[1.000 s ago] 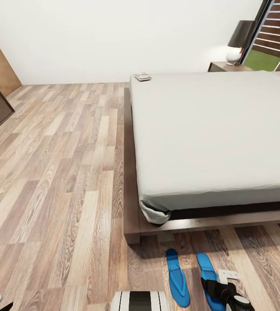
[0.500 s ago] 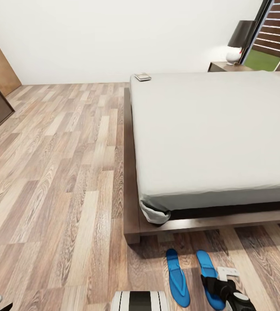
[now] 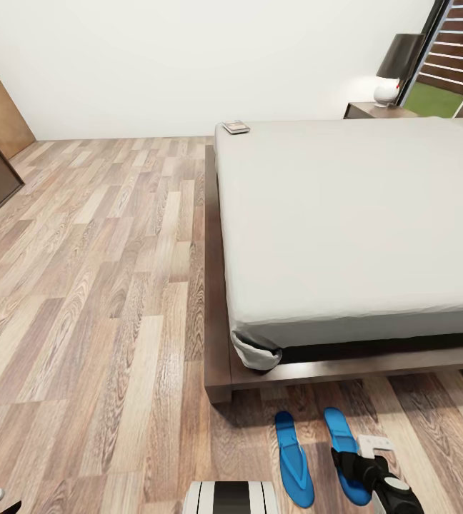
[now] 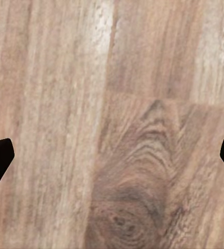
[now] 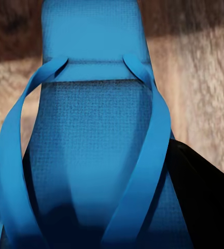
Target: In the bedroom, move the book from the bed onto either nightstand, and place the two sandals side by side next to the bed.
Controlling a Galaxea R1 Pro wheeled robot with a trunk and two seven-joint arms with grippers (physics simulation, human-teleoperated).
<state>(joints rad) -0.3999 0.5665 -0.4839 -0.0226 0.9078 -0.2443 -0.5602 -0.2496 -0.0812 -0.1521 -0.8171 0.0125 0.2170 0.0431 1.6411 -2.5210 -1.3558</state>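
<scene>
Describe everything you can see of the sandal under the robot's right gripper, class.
The right-hand sandal is bright blue, flat, with a long narrow foot-shaped sole. The wrist view shows a finely textured footbed and two smooth straps converging in a V. It lies on the wood-plank floor just past the bed's foot, beside its twin, roughly parallel, not touching. The right gripper covers its strapped middle; contact is unclear.

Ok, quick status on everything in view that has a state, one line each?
book: flat on the bed's far corner.
left sandal: flat on the floor by the bed foot.
right sandal: beside it, right gripper over its straps.
left gripper: open, above bare floor.
lamp: upright on the nightstand.
</scene>
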